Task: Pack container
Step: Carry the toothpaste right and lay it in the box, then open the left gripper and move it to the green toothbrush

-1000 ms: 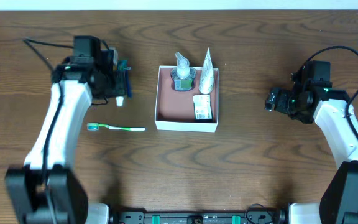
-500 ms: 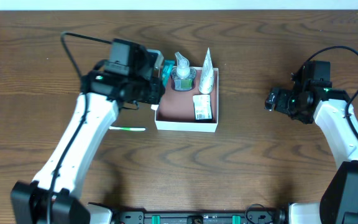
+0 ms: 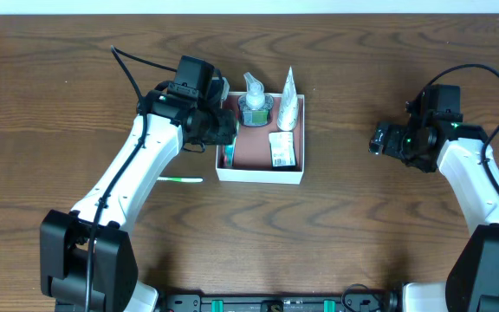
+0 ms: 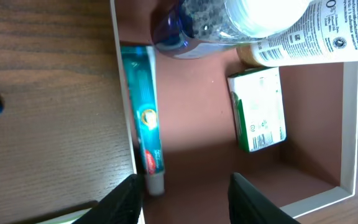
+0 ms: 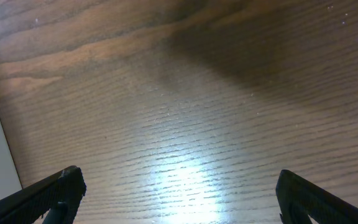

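**Container** (image 3: pixel 260 175): square, shallow, open-top box with white outer walls and a reddish-brown floor. You will find it about midway between the left and right edges of the table (image 3: pixel 362 234), a little toward the far edge.

**Contents, four items:**
- Toothpaste (image 4: pixel 143 112): teal tube lying flat against the left wall, with its white cap toward the near wall.
- Bottle (image 3: pixel 254 106): clear with a blue collar, standing at the far wall.
- White tube (image 3: pixel 288 102): in the far-right corner, with its tip reaching past the far rim.
- Box (image 4: pixel 260 111): small, white and green, barcode side up. It lies flat near the right wall, apart from the toothpaste.

**Outside the container:** a toothbrush (image 3: pixel 180 179) with a green handle lies on the wood off the near-left corner of the container, partly under your left arm.

**Left gripper** (image 4: pixel 184 190): it hangs over the left side of the container above the toothpaste cap. Its fingers are partly open and nothing is between them.

**Right gripper** (image 5: pixel 179 177): it is well apart from the container, toward the right edge, over bare wood. Its fingers are spread and empty.
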